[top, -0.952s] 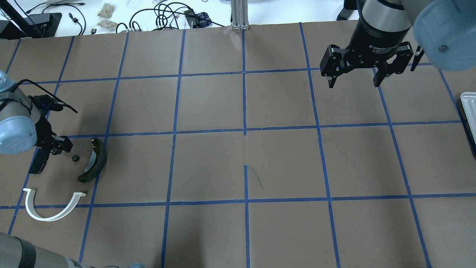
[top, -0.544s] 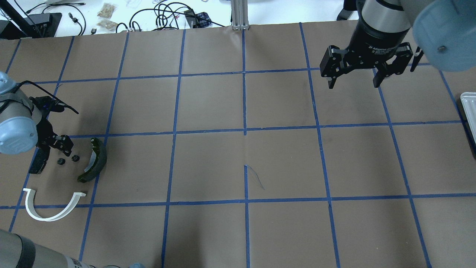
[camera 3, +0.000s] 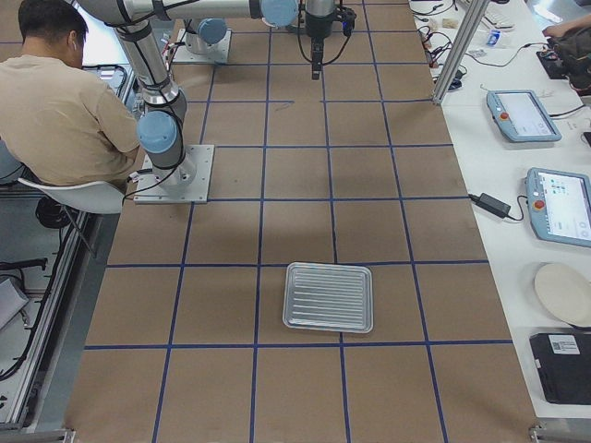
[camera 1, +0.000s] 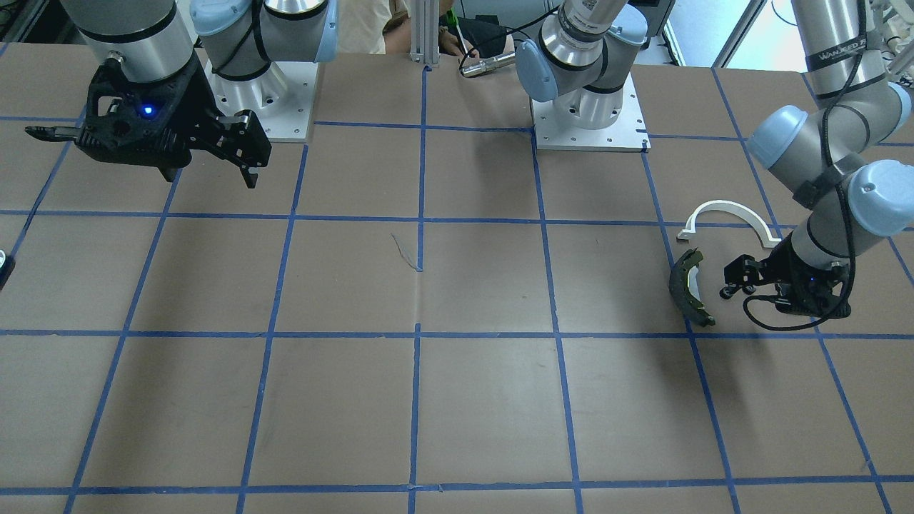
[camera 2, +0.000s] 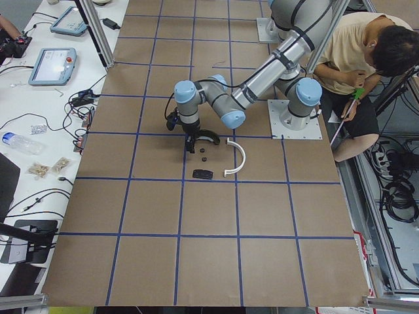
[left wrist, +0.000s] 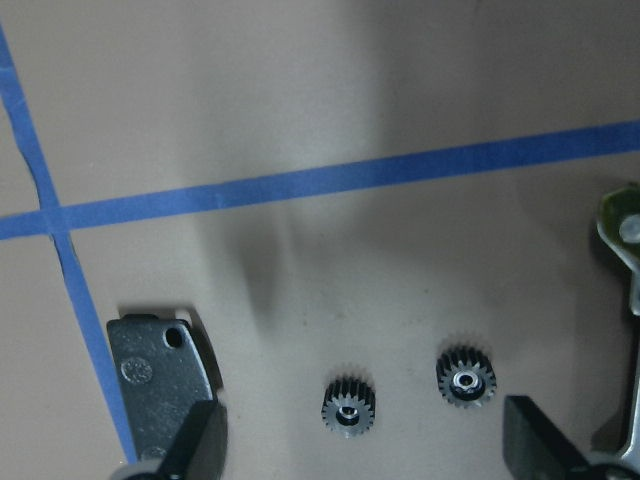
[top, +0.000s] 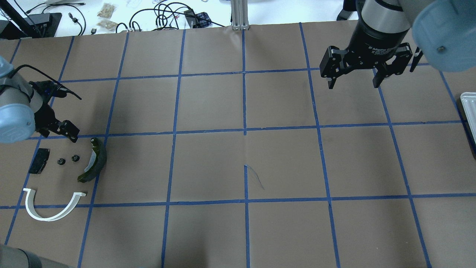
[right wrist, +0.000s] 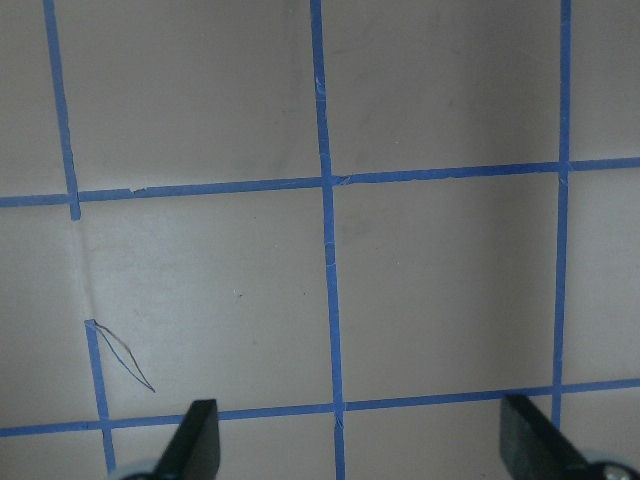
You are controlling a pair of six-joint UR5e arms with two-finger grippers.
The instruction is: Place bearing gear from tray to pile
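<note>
Two small black bearing gears (top: pixel 61 161) (top: pixel 75 158) lie on the paper within the pile, between the black pad (top: pixel 38 160) and the dark brake shoe (top: pixel 95 163). The white half-ring bracket (top: pixel 46 218) lies nearer the robot. In the left wrist view both gears (left wrist: pixel 348 405) (left wrist: pixel 465 377) lie free, beside the pad (left wrist: pixel 160 375). My left gripper (top: pixel 55 130) (left wrist: pixel 365 455) is open and empty, just beyond the gears. My right gripper (top: pixel 353 82) (right wrist: pixel 362 450) is open and empty above bare paper at the far right. The tray (camera 3: pixel 328 297) looks empty.
The tray's edge (top: pixel 469 111) shows at the table's right side. Cables and clutter (top: pixel 167 15) lie past the far edge. A seated person (camera 2: pixel 360 59) is beside the robot bases. Blue tape lines grid the brown paper.
A second gear has appeared on the paper beside the first. My left gripper has pulled back from the pile toward the far side, uncovering the pad. The right gripper has barely moved.
</note>
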